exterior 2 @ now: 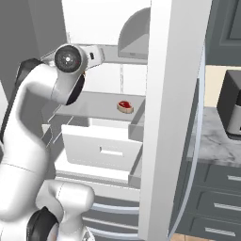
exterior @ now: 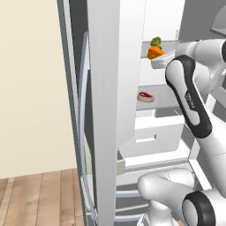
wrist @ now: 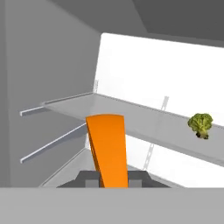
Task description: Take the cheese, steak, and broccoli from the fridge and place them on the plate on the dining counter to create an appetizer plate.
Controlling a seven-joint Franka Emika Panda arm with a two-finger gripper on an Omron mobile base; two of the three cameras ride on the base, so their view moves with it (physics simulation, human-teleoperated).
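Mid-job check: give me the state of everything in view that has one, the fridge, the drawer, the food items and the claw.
fridge: doors open, interior exposed.
drawer: closed, below the steak's shelf.
cheese: held in the claw, up at the upper shelf's height.
claw: shut on the cheese.
broccoli: resting on the upper shelf, untouched.
steak: lying flat on the lower shelf, untouched.
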